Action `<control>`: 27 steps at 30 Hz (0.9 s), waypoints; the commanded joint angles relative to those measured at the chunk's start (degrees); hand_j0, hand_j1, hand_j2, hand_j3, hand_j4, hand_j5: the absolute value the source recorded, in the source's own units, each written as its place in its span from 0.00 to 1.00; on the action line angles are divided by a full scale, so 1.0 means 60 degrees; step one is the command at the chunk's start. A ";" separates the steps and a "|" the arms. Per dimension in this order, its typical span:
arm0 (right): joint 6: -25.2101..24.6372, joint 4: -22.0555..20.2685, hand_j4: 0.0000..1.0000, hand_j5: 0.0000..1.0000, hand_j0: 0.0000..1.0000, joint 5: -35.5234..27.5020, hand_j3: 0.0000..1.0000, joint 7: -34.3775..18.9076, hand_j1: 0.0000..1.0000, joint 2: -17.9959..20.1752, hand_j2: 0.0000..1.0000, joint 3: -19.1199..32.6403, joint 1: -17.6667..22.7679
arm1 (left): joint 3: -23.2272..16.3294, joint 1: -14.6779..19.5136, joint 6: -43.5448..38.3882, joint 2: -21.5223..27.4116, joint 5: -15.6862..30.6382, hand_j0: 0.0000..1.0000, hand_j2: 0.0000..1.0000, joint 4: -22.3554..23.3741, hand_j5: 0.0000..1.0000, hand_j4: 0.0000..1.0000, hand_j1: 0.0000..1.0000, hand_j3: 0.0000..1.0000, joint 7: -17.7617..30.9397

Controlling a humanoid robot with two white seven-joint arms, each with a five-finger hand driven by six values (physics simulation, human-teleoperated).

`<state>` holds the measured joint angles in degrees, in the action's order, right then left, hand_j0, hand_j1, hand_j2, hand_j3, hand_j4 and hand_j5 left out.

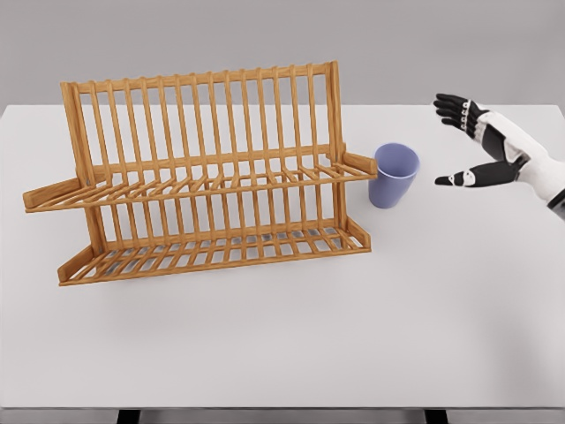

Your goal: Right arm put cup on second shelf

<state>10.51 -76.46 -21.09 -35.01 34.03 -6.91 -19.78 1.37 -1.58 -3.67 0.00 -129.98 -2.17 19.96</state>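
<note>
A white table (353,336) fills the view before a grey wall; the lilac cup (394,175) stands upright, mouth up, apparently touching the wooden rack (203,177), while the right hand (477,146) hovers nearby, fingers spread wide

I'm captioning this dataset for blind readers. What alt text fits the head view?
A right hand, fingers spread and holding nothing, hovers to the right of a purple cup standing upright on a white table. The cup sits just beside the right end of a two-shelf wooden rack, both shelves bare.
</note>
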 commanded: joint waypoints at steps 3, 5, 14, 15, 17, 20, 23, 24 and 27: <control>0.0079 0.0028 1.00 1.00 1.00 -0.0674 1.00 0.0002 1.00 -0.0090 1.00 -0.0034 0.0073 | -0.0008 0.0000 -0.0004 0.0001 -0.0003 1.00 1.00 0.0011 1.00 1.00 1.00 1.00 0.0013; 0.0094 0.0028 1.00 1.00 1.00 -0.0733 1.00 0.0002 1.00 -0.0105 1.00 -0.0166 0.0088 | -0.0008 0.0000 -0.0004 0.0001 -0.0003 1.00 1.00 0.0011 1.00 1.00 1.00 1.00 0.0013; 0.0343 0.0877 1.00 1.00 1.00 -0.0792 1.00 0.0002 1.00 -0.0690 1.00 -0.0430 0.0176 | 0.0006 0.0000 -0.0004 0.0001 -0.0003 1.00 1.00 -0.0004 1.00 1.00 1.00 1.00 -0.0002; 0.0343 0.0980 1.00 1.00 1.00 -0.0806 1.00 0.0002 1.00 -0.0763 1.00 -0.0430 0.0176 | -0.0008 0.0000 -0.0004 0.0001 -0.0003 1.00 1.00 -0.0004 1.00 1.00 1.00 1.00 0.0013; 0.0343 0.1171 1.00 1.00 1.00 -0.0792 1.00 0.0002 1.00 -0.0896 1.00 -0.0430 0.0176 | 0.0006 0.0000 -0.0004 0.0001 -0.0003 1.00 1.00 -0.0004 1.00 1.00 1.00 1.00 -0.0002; 0.0343 0.1244 1.00 1.00 1.00 -0.0806 1.00 0.0002 1.00 -0.0925 1.00 -0.0415 0.0146 | 0.0006 0.0000 -0.0004 0.0001 -0.0003 1.00 1.00 0.0011 1.00 1.00 1.00 1.00 -0.0002; 0.0343 0.1522 1.00 1.00 1.00 -0.1070 1.00 0.0002 1.00 -0.1174 1.00 -0.0371 0.0103 | 0.0006 0.0000 -0.0004 0.0001 -0.0003 1.00 1.00 0.0011 1.00 1.00 1.00 1.00 -0.0002; 0.0343 0.1522 1.00 1.00 1.00 -0.1070 1.00 0.0002 1.00 -0.1174 1.00 -0.0356 0.0088 | -0.0008 0.0000 -0.0004 0.0001 -0.0003 1.00 1.00 0.0011 1.00 1.00 1.00 1.00 -0.0002; 0.0343 0.1566 1.00 1.00 1.00 -0.1070 1.00 0.0002 1.00 -0.1203 1.00 -0.0356 0.0073 | -0.0008 0.0000 -0.0004 0.0001 -0.0003 1.00 1.00 0.0011 1.00 1.00 1.00 1.00 -0.0002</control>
<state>12.57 -67.38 -26.97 -35.00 27.02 -9.11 -19.42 1.36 -1.58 -3.67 0.00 -129.98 -2.16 19.96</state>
